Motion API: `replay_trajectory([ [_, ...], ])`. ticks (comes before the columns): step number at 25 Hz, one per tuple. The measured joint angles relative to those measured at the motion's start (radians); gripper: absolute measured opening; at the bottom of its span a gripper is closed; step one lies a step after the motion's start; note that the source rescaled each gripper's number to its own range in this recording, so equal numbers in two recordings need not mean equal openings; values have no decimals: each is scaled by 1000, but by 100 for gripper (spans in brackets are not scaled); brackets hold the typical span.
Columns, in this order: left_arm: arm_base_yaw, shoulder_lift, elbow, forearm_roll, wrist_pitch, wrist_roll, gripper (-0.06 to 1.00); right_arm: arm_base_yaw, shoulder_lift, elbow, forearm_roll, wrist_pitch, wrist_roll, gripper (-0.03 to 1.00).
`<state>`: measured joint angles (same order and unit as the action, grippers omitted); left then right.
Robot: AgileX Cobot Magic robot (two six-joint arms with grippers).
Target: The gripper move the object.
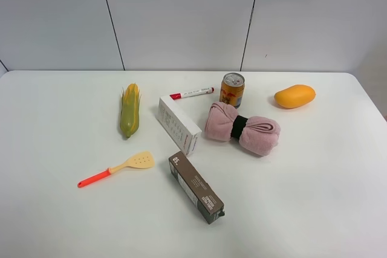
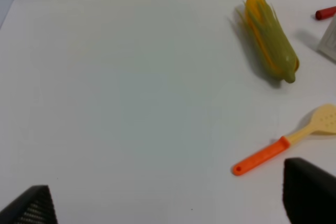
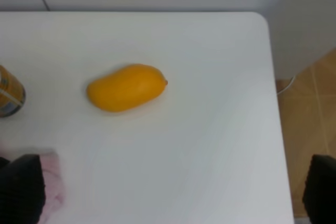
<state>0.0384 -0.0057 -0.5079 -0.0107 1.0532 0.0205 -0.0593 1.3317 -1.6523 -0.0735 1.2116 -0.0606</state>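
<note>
The long white carton (image 1: 178, 124) lies on the table's middle, between the corn (image 1: 130, 110) and the pink towel (image 1: 242, 128). Only its corner (image 2: 329, 40) shows in the left wrist view. Neither gripper shows in the exterior high view. My left gripper (image 2: 170, 205) is open and empty above bare table; its dark fingertips (image 2: 310, 192) stand wide apart, well away from the carton. My right gripper (image 3: 170, 192) is open and empty over the table's far right, near the mango (image 3: 126, 86). Its fingertips (image 3: 21, 190) are wide apart.
A dark brown carton marked "50" (image 1: 195, 187) lies in front of the white one. A red-capped marker (image 1: 192, 93) and a can (image 1: 232, 90) lie behind it. An orange-handled spatula (image 1: 116, 168) lies front left. The table's right edge (image 3: 278, 129) drops to the floor.
</note>
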Motion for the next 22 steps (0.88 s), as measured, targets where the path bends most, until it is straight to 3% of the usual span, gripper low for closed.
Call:
replay_trajectory([
  [12, 0, 0, 0, 0, 0, 0, 100, 0, -348, 363, -37, 1, 23, 100],
  [19, 0, 0, 0, 0, 0, 0, 100, 0, -706, 572, -38, 1, 99, 100],
  [22, 0, 0, 0, 0, 0, 0, 100, 0, -860, 672, -38, -47, 136, 100],
])
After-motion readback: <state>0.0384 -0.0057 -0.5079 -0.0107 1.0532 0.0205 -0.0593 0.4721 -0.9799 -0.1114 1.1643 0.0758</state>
